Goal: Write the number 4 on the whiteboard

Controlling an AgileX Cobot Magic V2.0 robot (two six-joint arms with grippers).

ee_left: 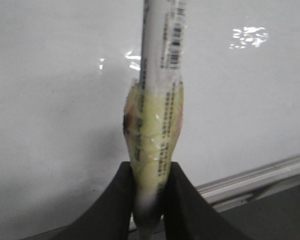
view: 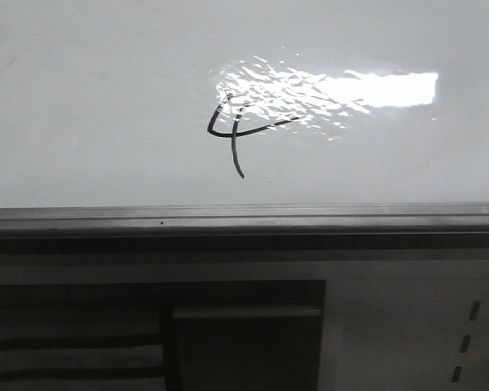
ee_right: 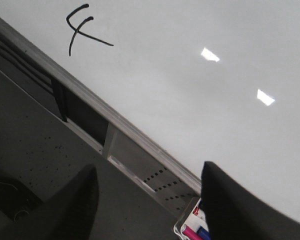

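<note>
A thin black hand-drawn number 4 (view: 233, 129) stands on the glossy whiteboard (view: 98, 106), just left of a bright light glare. It also shows in the right wrist view (ee_right: 81, 31) on the whiteboard (ee_right: 200, 100). Neither gripper shows in the front view. My left gripper (ee_left: 149, 185) is shut on a marker (ee_left: 157, 95) wrapped in yellowish tape, with a barcode label higher up; it points at the whiteboard (ee_left: 50, 100) and its tip is out of view. My right gripper (ee_right: 147, 187) is open and empty, away from the board over a dark surface.
A grey metal ledge (view: 244, 217) runs along the board's lower edge. Below it is a grey perforated panel with slots (view: 473, 342) and a dark recess (view: 244, 342). A clear box with pink and blue markers (ee_right: 195, 231) lies by my right finger.
</note>
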